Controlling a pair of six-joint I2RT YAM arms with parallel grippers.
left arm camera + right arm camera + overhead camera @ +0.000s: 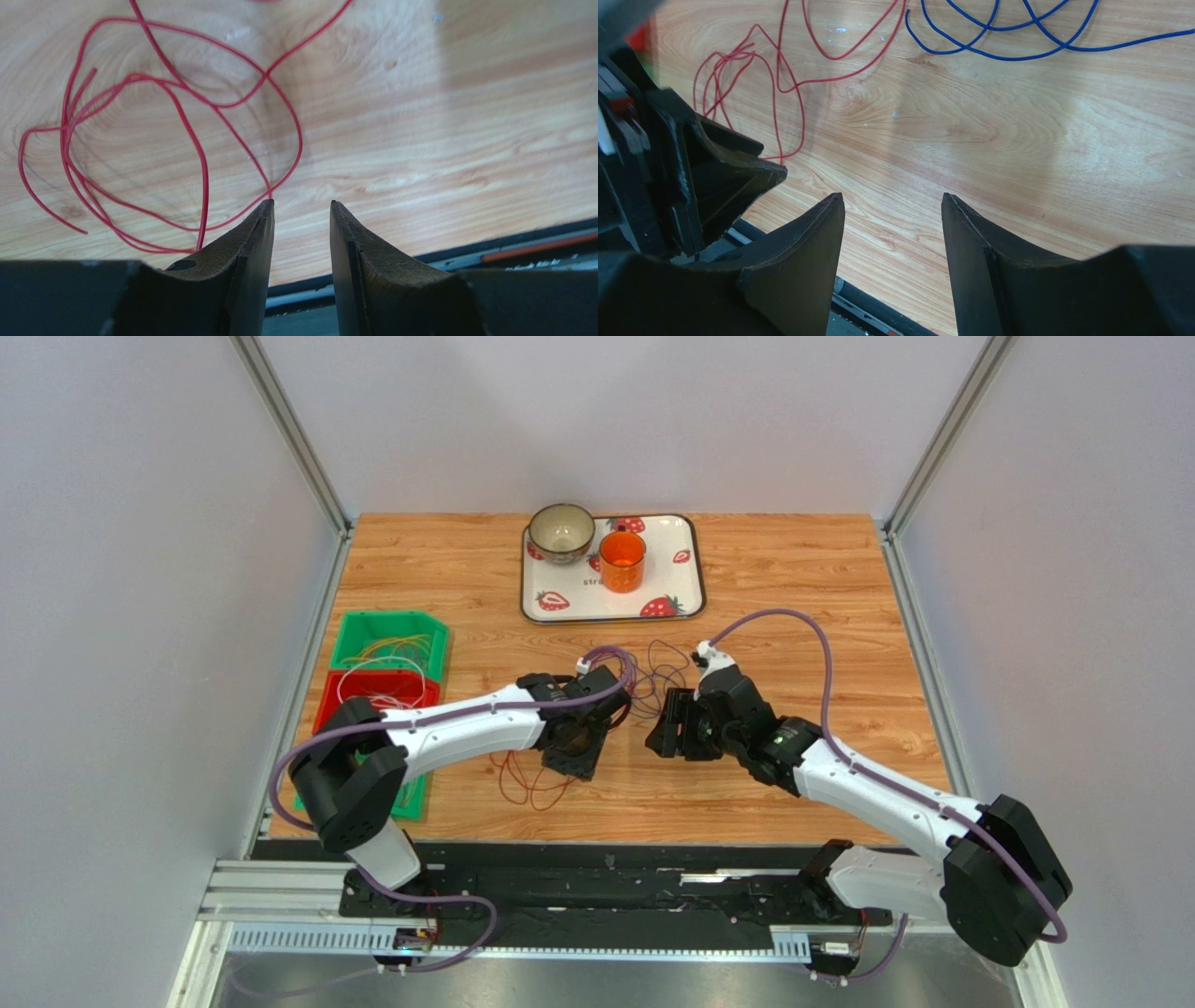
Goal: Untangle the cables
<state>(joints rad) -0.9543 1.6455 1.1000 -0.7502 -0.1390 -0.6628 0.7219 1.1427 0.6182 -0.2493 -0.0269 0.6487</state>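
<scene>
Red cable (206, 168): lies in loose overlapping loops flat on the counter (814, 574), just ahead and to the left of the left claw (300, 210) in that wrist's view. One strand runs right up to the tip of its left finger; whether it touches cannot be told.
Blue cable (1018, 59): curves across the wood well ahead of the right claw (892, 203), beside the red loops and apart from both fingers.
Left claw: jaws moderately parted, only bare wood between them, gripping nothing. It is low over the counter with the red loops at its near side in the overhead view.
Right claw: jaws wider apart, nothing between them. It faces the left claw from close by, and the cables lie beyond its tips.
Between the claws: dark thin loops spread on the wood toward the tray (687, 602).
Left edge: a green bin (421, 633) and a red bin (337, 703) hold yellow and white wires (382, 668).
Far edge: the strawberry-print tray carries a bowl (561, 534) and an orange cup (622, 560).
</scene>
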